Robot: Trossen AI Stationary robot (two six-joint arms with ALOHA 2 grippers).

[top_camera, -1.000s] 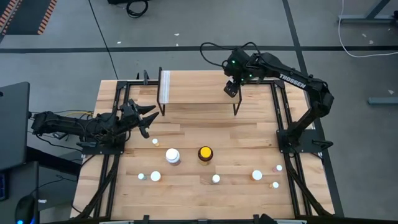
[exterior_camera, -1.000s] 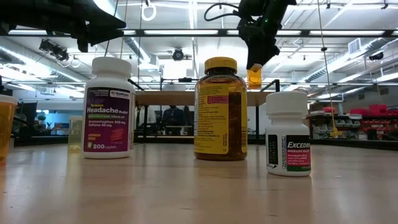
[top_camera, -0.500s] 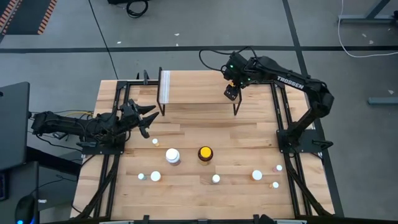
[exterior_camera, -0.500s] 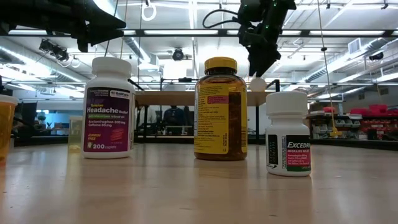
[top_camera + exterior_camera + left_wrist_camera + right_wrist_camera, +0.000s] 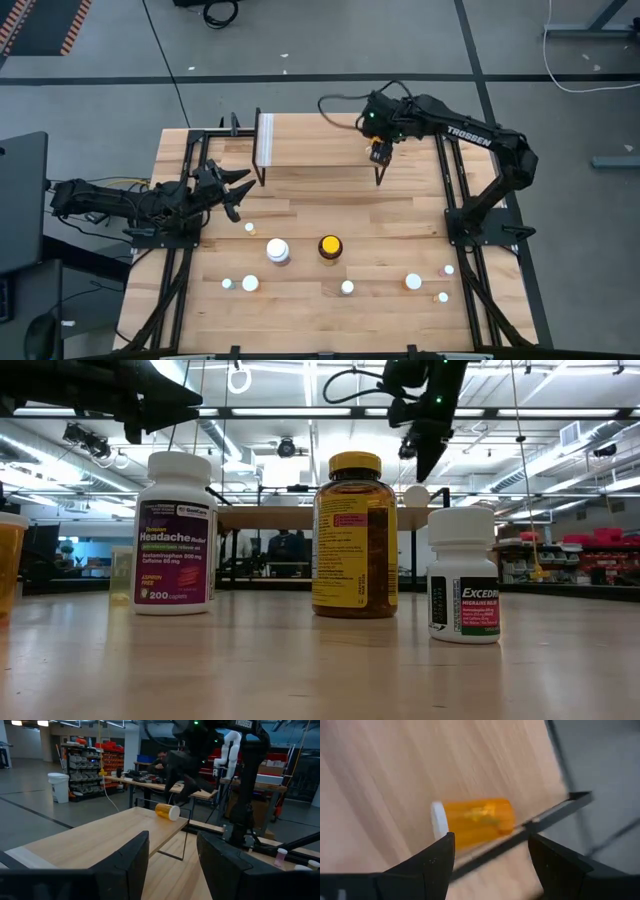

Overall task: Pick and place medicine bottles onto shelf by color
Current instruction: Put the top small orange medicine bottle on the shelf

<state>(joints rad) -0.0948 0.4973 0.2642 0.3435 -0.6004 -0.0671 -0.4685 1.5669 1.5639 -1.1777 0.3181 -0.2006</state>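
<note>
A small orange bottle (image 5: 475,822) with a white cap lies on its side on the right end of the light-wood shelf (image 5: 320,140); it also shows in the left wrist view (image 5: 167,811). My right gripper (image 5: 491,840) is open just above it, one finger on either side, touching nothing; it also shows in the high view (image 5: 376,148) and the low view (image 5: 425,455). My left gripper (image 5: 238,190) is open and empty at the table's left, near the shelf's whitish strip (image 5: 265,140).
A large white bottle (image 5: 278,250) and a dark amber bottle with a yellow cap (image 5: 329,246) stand mid-table. Several small bottles stand along the near part of the table, among them one at the right (image 5: 413,282) and one at the left (image 5: 250,284).
My right gripper held the orange bottle above the shelf's right end a second ago. It has gone down to the shelf and let go. The bottle now lies on its side on the plank, and the gripper stands just above it.
</note>
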